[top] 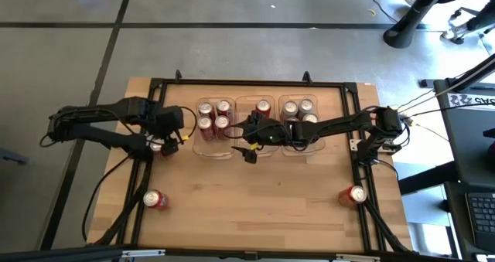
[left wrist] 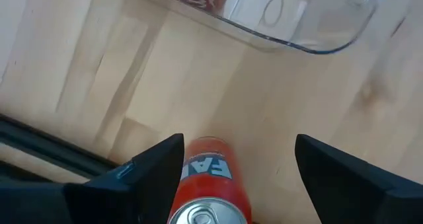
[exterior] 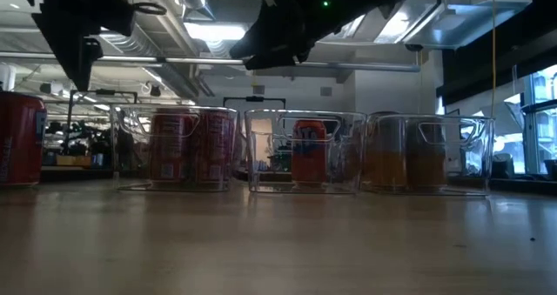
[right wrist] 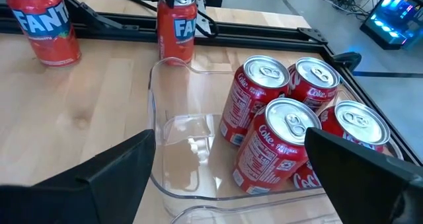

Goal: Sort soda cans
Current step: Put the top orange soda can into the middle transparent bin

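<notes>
Left gripper (left wrist: 238,161) is seen part open above an upright red Fanta can (left wrist: 210,187) just left of the trays.

Its 2 dark, wedge-shaped fingers (left wrist: 149,174) are parted above the can's smooth cylindrical body, whose silver pull-tab top is seen between them; they are not yet down beside it. The can stands on the pale, grained wooden table (top: 263,196), near the rounded corner of the left tray (left wrist: 297,32), a clear glossy plastic box in which 4 red Coke cans (right wrist: 291,125) are packed upright. The right gripper (right wrist: 228,178) is held with its fingers wide apart, nothing between them, over the middle tray's bare end. 1 red can is seen in the middle tray (top: 259,134), and gold cans (top: 302,113) in the right tray (top: 288,148). 2 more red cans (top: 155,199) are left near the table's front corners.
</notes>
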Motion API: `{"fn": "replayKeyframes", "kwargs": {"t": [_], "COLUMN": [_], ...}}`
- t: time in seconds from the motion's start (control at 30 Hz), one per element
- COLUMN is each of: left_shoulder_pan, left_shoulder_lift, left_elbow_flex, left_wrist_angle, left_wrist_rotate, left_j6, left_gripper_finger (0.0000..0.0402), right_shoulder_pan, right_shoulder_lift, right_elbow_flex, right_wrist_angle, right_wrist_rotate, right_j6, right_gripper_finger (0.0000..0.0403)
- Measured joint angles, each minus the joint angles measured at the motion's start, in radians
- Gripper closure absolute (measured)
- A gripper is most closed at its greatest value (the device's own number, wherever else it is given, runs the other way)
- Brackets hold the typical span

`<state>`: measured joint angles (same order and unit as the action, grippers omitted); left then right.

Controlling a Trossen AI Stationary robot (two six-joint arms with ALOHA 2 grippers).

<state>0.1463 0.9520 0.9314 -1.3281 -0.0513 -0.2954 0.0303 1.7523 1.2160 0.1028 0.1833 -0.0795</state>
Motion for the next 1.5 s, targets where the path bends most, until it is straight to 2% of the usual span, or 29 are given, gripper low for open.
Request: {"fn": "replayKeyframes", "kwargs": {"t": [0.2,0.4,0.57,0.67,0.97,1.3,1.5], "left_shoulder_pan": [0.006,0.005,0.002,0.004,-0.002,-0.003,-0.002], "left_shoulder_lift": [0.008,0.017,0.021,0.021,0.021,0.017,0.017], "left_elbow_flex": [0.000,0.000,0.000,0.000,-0.003,-0.125,-0.148], "left_wrist_angle": [0.032,-0.001,-0.123,-0.136,-0.227,-0.206,-0.200], "left_wrist_rotate": [-0.006,-0.005,-0.001,-0.001,-0.023,-0.014,0.004], "left_j6": [-0.016,-0.012,-0.020,-0.068,-0.075,-0.045,-0.027], "left_gripper_finger": [0.0106,0.0048,0.0005,0.0007,0.0012,0.0011,0.0011], "right_shoulder_pan": [0.002,0.002,0.002,0.002,0.002,0.002,0.002], "right_shoulder_lift": [0.000,0.000,0.000,0.000,0.000,0.000,0.000], "right_elbow_flex": [0.000,0.000,0.000,0.000,0.000,0.000,0.000], "right_wrist_angle": [-0.001,-0.001,-0.003,-0.003,-0.002,0.000,-0.001], "right_wrist_rotate": [0.000,0.000,0.000,0.000,0.000,0.000,0.000], "right_j6": [0.000,0.000,-0.004,-0.004,-0.004,-0.004,-0.004], "right_gripper_finger": [0.0015,0.0015,0.0015,0.0015,0.0015,0.0015,0.0015]}}
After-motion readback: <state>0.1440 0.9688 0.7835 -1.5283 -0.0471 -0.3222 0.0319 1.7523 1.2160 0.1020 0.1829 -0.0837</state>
